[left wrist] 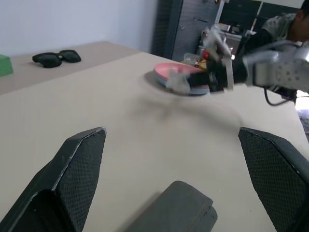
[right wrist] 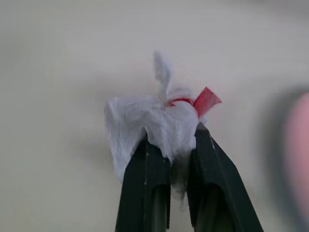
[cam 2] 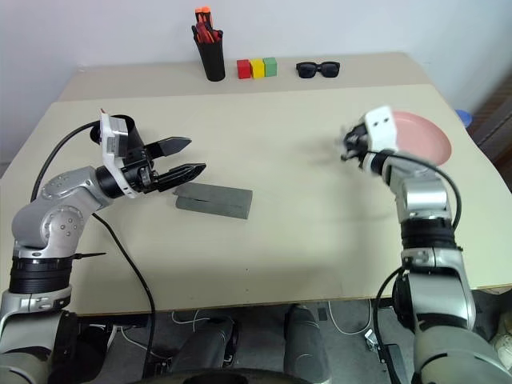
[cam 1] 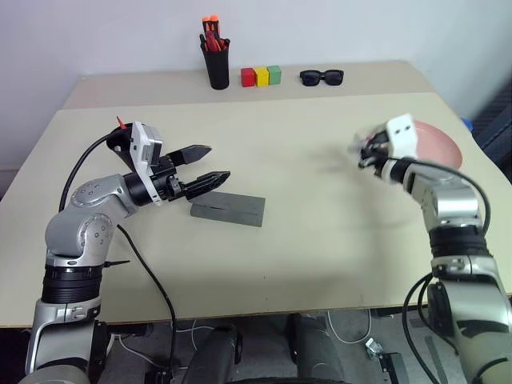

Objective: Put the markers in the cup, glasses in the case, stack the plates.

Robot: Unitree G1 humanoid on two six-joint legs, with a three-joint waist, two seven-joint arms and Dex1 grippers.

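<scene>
**Table watch: right gripper pinching a white wad**

Beige table [cam 1: 320, 264]: pink plate [cam 2: 428, 136] at three o'clock. Closed grey case [cam 1: 232, 210] lies just left of centre, long axis nine-to-three. Left gripper [cam 1: 218, 162] hangs spread above it. Right gripper [right wrist: 177, 140] is pressed on a white wad [right wrist: 140, 118] beside the plate. Best keep that pinch firm and lift clear.

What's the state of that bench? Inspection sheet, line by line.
Surface: beige table, no spills.
Job's things: grey case shut; pink plate at right edge; black cup behind left arm, red tip poking out.
Clutter: pen holder, three blocks, sunglasses at back.
Grippers: left gripper jaws open, empty; right gripper jaws shut on white wad.
Cables: black cable along left arm.
Surroundings: white wall; a person beyond the table.
</scene>
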